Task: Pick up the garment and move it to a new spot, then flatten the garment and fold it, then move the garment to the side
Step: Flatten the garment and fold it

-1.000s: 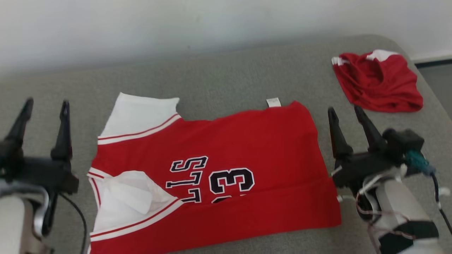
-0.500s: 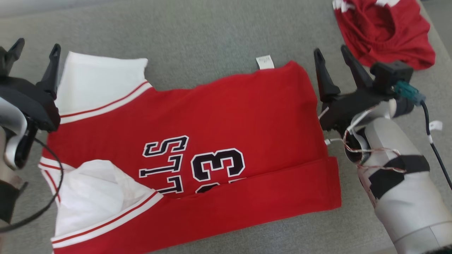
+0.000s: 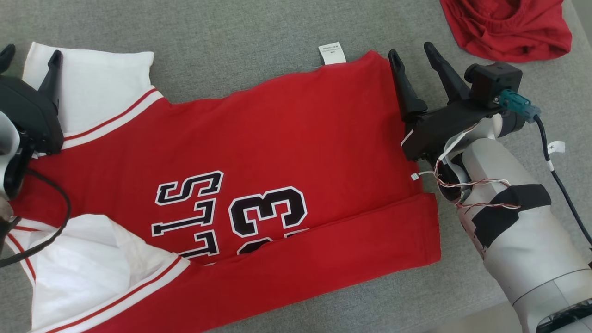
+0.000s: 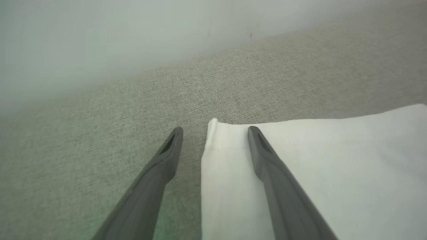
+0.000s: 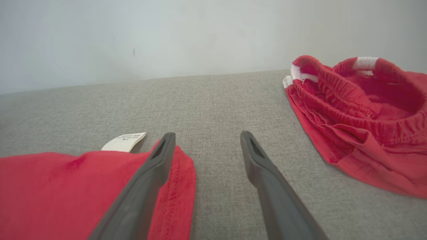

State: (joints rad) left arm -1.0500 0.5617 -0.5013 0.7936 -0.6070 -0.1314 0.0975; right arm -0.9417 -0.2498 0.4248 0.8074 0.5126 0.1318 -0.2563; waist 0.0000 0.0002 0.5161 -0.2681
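While both grippers hung wide open with nothing in them, the jersey (image 3: 300,138) lay spread flat on a grey mat (image 3: 231,27), sideways to the robot, with its sleeves at the robot's left and its hem at the right. Red body, white sleeves with red stripe trim, a black white-edged "3" and letters on it. The jersey's near long edge was folded up over itself as a red band, covering the bottom of the print. The near sleeve (image 3: 83,259) was rumpled and partly tucked under that band. A white tag (image 3: 332,53) stuck out from the jersey's far edge, close to the hem corner.

At the jersey's far sleeve (image 3: 92,88) sat the left gripper (image 3: 31,52), fingers spread across the sleeve's outer corner. In the left wrist view that gripper (image 4: 215,130) had one finger over white cloth and the other over bare mat just beside the sleeve edge. Could not tell if either finger touched the cloth.

At the jersey's far hem corner sat the right gripper (image 3: 411,49), jaws equally wide. In the right wrist view this gripper (image 5: 207,134) had its left finger over the red corner and its right finger over mat just off the hem. Contact was unclear here too. Its pale forearm (image 3: 522,259), banded with black tape, ran alongside the jersey's hem.

Red shorts (image 3: 508,27) with white waistband patches lay bunched on the mat, beyond the jersey's hem corner and apart from it. A pale wall (image 5: 166,33) rose behind the jersey's far side.
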